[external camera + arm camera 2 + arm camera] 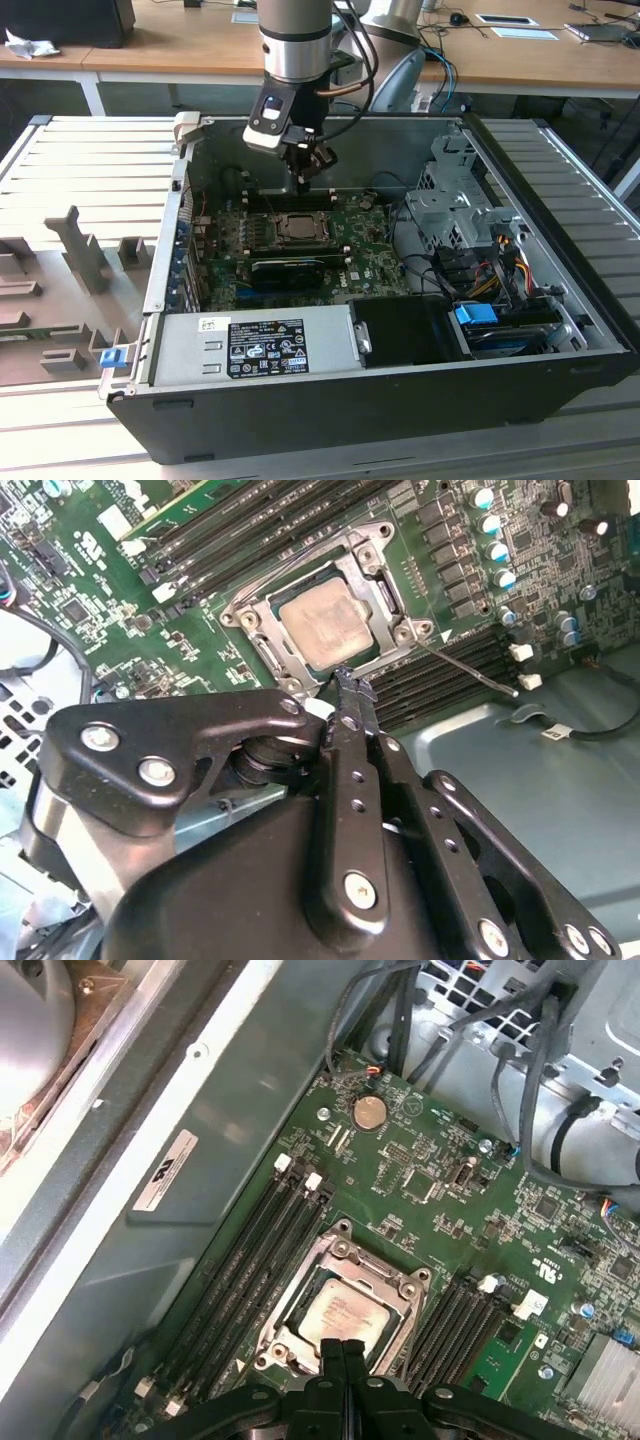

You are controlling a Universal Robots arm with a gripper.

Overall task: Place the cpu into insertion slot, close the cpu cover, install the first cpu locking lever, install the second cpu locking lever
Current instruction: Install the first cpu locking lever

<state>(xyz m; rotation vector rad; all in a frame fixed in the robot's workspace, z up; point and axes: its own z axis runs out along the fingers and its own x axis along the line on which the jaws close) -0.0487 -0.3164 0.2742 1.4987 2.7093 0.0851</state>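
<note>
Cpu (325,620) lies flat in the slot (342,1232), pale metal top up, near the middle of the green board (365,260) inside the open case (400,400). Cover (392,595) is down over it, its silvery frame lying around the chip on all sides, so the top shows through the square opening. A thin lever (470,668) runs from one corner of the slot out over the long black memory slots (250,1260); I cannot tell whether it is latched. The gripper (308,183) hangs on the arm over the board, just beyond the cpu toward the back wall of the case in the exterior view. In both wrist views its two black fingers (343,1355) are pressed together with nothing between them, and their tips sit at the edge of the cover; contact with it cannot be judged. In the exterior view a long black card (295,270) stands on the board just in front of the cpu, a silvery box (255,345) with a label fills the case's near edge, and a bundle of cables (480,270) lies on the exterior view's right. A round coin cell (370,1112) sits on the board well apart from the slot
</note>
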